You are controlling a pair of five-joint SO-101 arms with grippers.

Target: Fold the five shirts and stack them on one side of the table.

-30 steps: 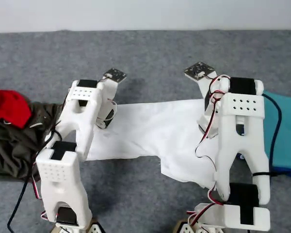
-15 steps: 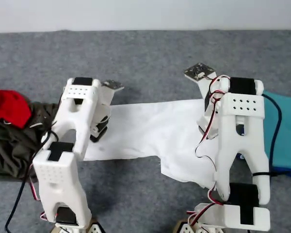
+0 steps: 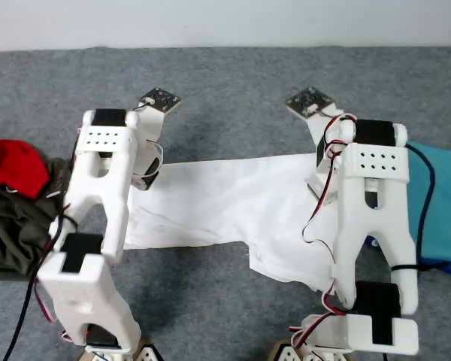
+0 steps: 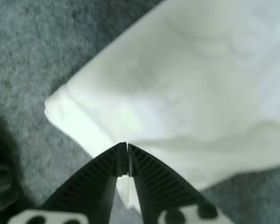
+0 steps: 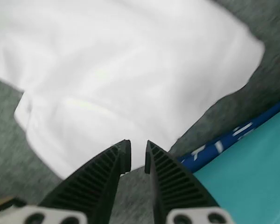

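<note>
**white shirt spread between two arms, piles at both ends**

at the far left of the grey table [image 3: 233, 90] a red shirt [image 3: 11, 164] lies bunched on top of a dark olive shirt [image 3: 15, 229], both crumpled. just beside them, the left gripper [image 4: 127, 149] sits at the left far corner of the white shirt [image 3: 225, 199], its fingertips pressed together and pinching the shirt's edge. the cloth runs away from them in a soft ridge. the white shirt lies across the middle of the table as a long band, flat on its left half and wrinkled and wider toward the right. the right gripper [image 5: 137, 151] hovers low over the shirt's right near edge, its fingertips a narrow slit apart, with white cloth and grey table showing through. at the far right lies a teal shirt [image 3: 440, 203], with a strip of blue cloth [image 5: 224, 143] along its edge, close to the white shirt.
</note>
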